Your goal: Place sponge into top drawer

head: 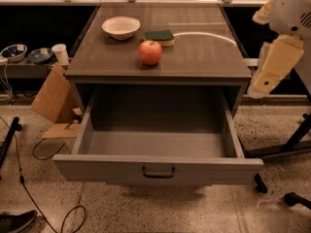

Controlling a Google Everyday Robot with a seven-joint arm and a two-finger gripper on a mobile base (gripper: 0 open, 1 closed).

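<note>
The sponge [159, 37], dark green over yellow, lies on the grey cabinet's top [204, 57], just behind and to the right of a red apple [150, 52]. The top drawer [158, 166] is pulled wide open below, with nothing inside and a dark handle at the centre of its front. My gripper [271, 66] hangs at the right edge of the view, beside the cabinet's right side and well right of the sponge. It holds nothing that I can see.
A white bowl [121, 27] sits left of the sponge. A pale curved reflection [209, 34] runs across the top on the right. Cardboard [51, 96], cups and bowls are at the left, cables lie on the floor, and a stand's legs [291, 144] are at the right.
</note>
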